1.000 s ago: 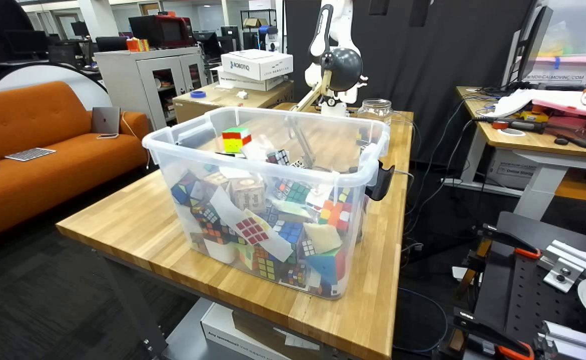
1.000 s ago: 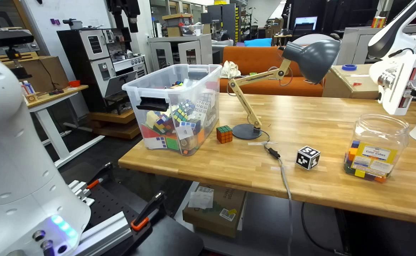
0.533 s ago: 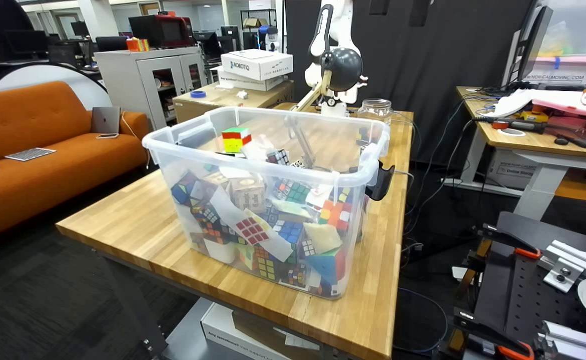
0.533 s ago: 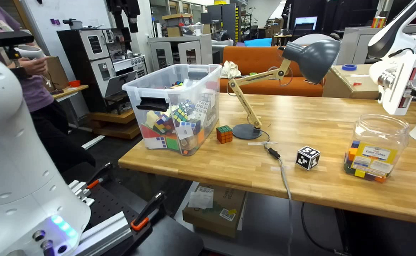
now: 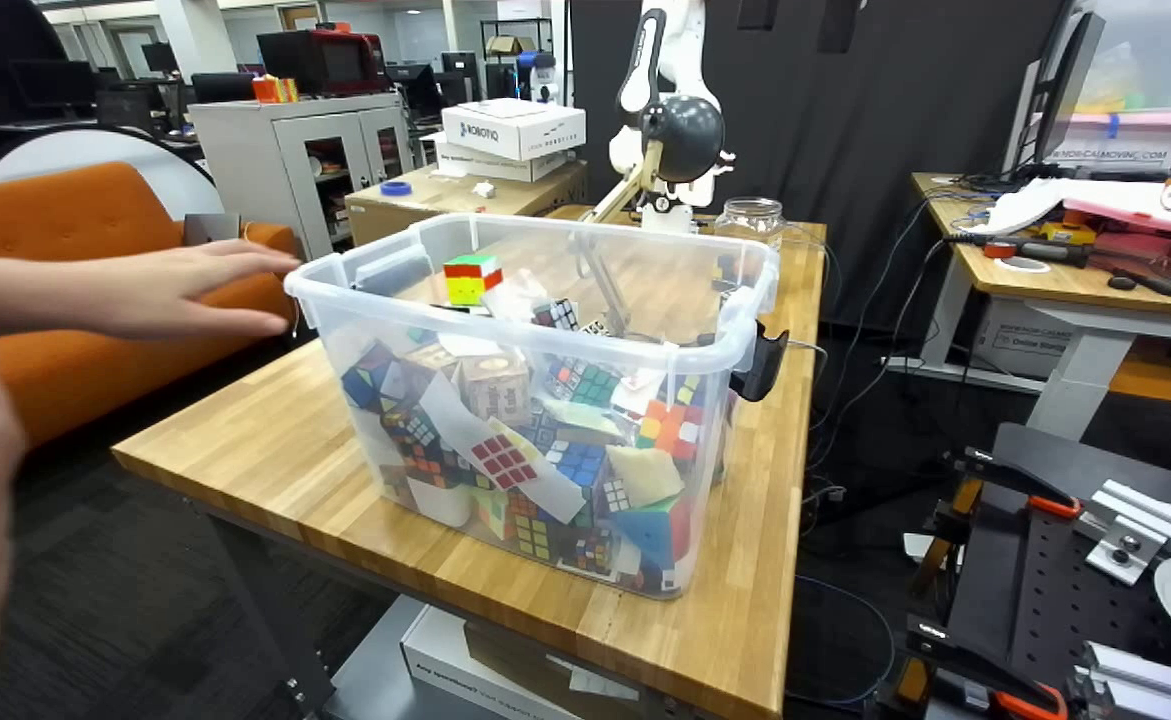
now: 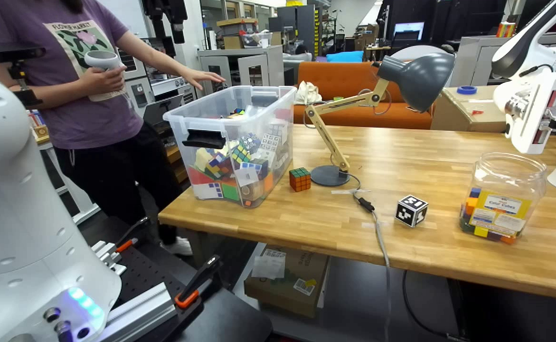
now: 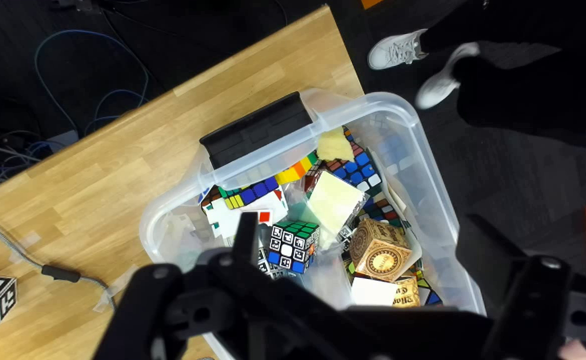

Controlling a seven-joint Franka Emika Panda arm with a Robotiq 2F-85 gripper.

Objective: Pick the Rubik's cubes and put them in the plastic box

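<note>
A Rubik's cube with green and orange faces (image 6: pixel 300 179) stands on the table beside the plastic box (image 6: pixel 197 121). Farther along the table lies a black-and-white cube (image 6: pixel 411 210), which the wrist view catches at its left edge. Inside the box is a heap of cubes, among them a patterned one with a green side (image 7: pixel 293 245) and a blue-faced one (image 7: pixel 358 170). My gripper (image 7: pixel 363 222) hangs high over the box, open, its fingers wide apart and nothing between them. In an exterior view the gripper shows dark at the top edge.
A person (image 6: pixel 92 71) stands beside the box, one hand over its rim, the other holding a white controller (image 6: pixel 103 61). A desk lamp (image 6: pixel 332 142) with its cord, a clear jar (image 6: pixel 503 199) and a second white arm (image 6: pixel 539 109) occupy the rest of the table.
A person has walked in beside the box and stretched a hand to its rim. The gripper, the box and the cubes on the table have not moved.
</note>
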